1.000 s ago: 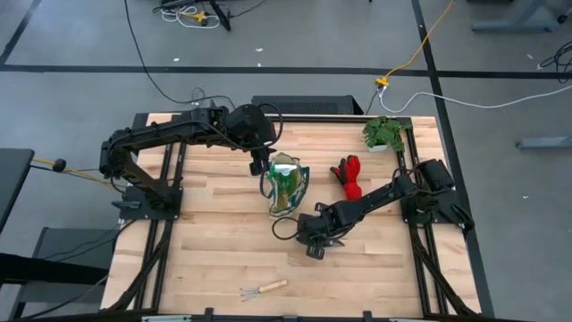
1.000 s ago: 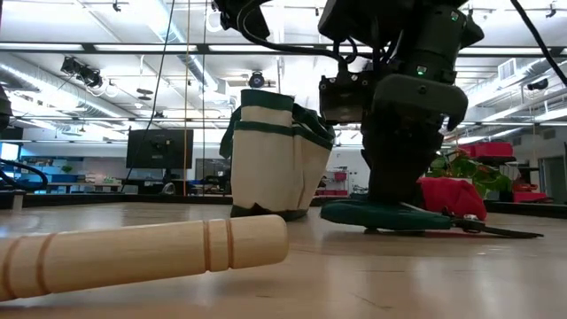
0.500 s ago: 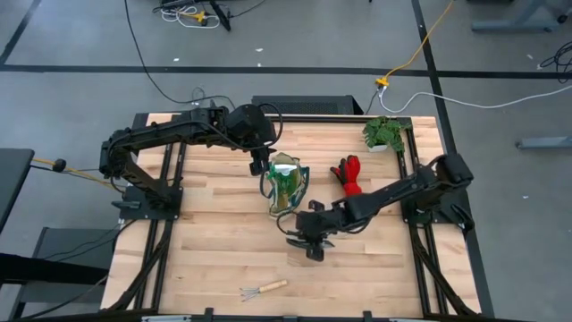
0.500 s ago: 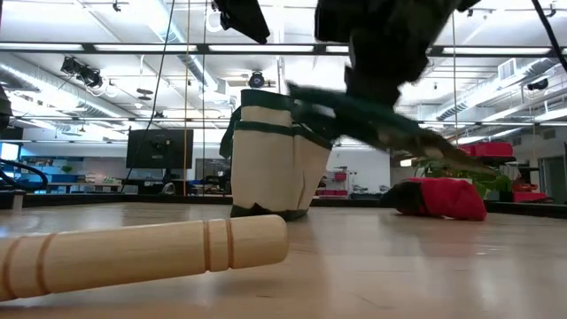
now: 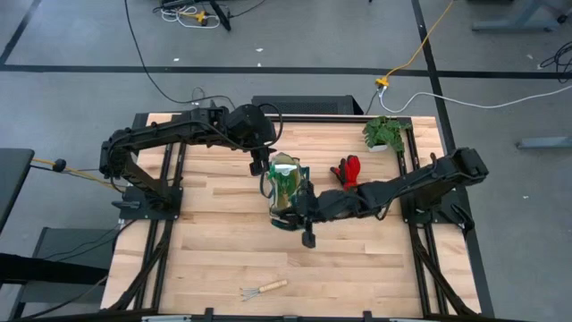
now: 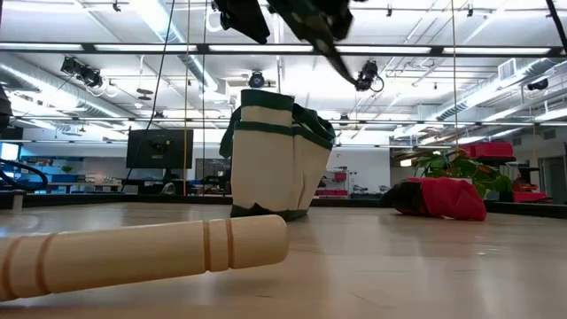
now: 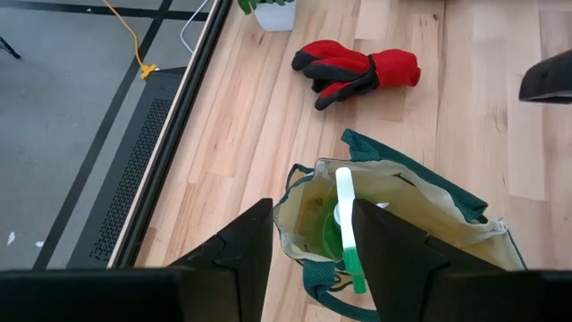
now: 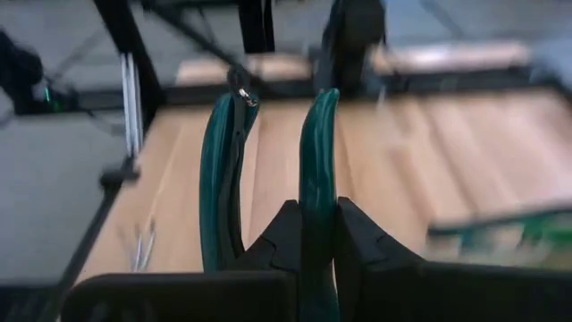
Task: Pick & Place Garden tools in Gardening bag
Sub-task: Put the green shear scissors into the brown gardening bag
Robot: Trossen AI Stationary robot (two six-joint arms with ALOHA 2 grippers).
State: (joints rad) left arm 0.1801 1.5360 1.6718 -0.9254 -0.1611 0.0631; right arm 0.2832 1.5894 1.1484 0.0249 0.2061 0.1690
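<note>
The beige gardening bag stands upright on its base mid-table, open, with a green spray bottle inside. My left gripper hovers open above the bag's far-left rim, touching nothing. My right gripper is beside the bag's near side and is shut on the green-handled pruning shears, high above the table in the low view. Red-and-black gloves lie flat to the right of the bag. A wooden-handled rake lies near the front edge. My right gripper pinches one of the shears' green handles between its two fingers. The other handle stands free beside it. The fingers come from the table's right, slanting slightly down. The shears are lifted clear of the table.
A small potted plant stands at the far right corner. Bare wood lies left of and in front of the bag. The rake's handle fills the low view's foreground.
My right gripper has risen from the table with the shears and has gone toward the bag, tipping from pointing steeply down to nearly level. The shears, which lay on the table, now hang clear above it. My left gripper has kept still.
</note>
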